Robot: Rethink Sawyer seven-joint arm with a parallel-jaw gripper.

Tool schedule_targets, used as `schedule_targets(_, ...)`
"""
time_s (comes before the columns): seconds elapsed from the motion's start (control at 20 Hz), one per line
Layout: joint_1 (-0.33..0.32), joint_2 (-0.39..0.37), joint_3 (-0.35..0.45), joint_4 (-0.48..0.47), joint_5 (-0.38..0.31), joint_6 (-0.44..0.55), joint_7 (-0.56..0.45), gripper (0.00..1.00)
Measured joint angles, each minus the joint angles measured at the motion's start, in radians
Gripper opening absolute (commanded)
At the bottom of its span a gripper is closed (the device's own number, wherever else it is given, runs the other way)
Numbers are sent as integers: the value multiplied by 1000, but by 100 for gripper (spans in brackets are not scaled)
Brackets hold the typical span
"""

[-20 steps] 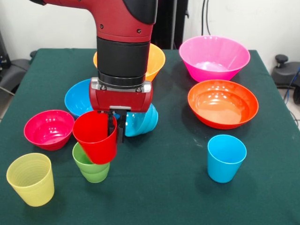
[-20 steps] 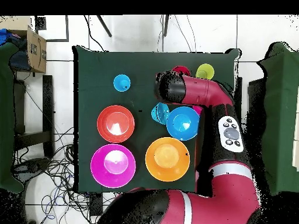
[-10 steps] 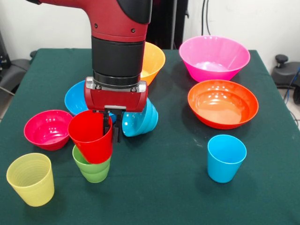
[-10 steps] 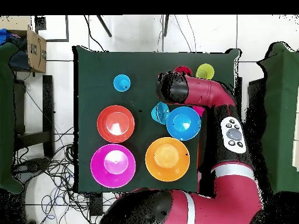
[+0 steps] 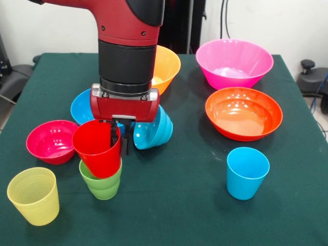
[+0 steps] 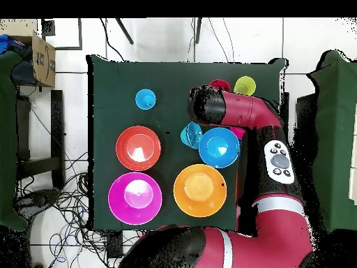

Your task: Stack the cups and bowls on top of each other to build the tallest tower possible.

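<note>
Pincer [image 5: 117, 145] clamped on the red cup's [image 5: 97, 154] rim, lower left of frame. Cup is tilted, base partly inside the green cup [image 5: 101, 184] directly below on the table [image 5: 174, 205]. Needs straightening, then straight down.

No text, label, brand, number or sign can be read on anything here.

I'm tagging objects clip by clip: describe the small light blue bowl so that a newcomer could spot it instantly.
Start at the red arm's gripper, which holds the red cup over the lime green cup. Just beside the gripper, toward the wide red-orange bowl, lies the small light blue bowl. Unlike every other bowl, it is tipped on its side, ribbed outside showing.
</note>
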Motion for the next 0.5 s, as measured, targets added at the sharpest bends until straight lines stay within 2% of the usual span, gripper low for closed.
schedule_targets(0.5,0,2,-16,0,-2,0,0,0)
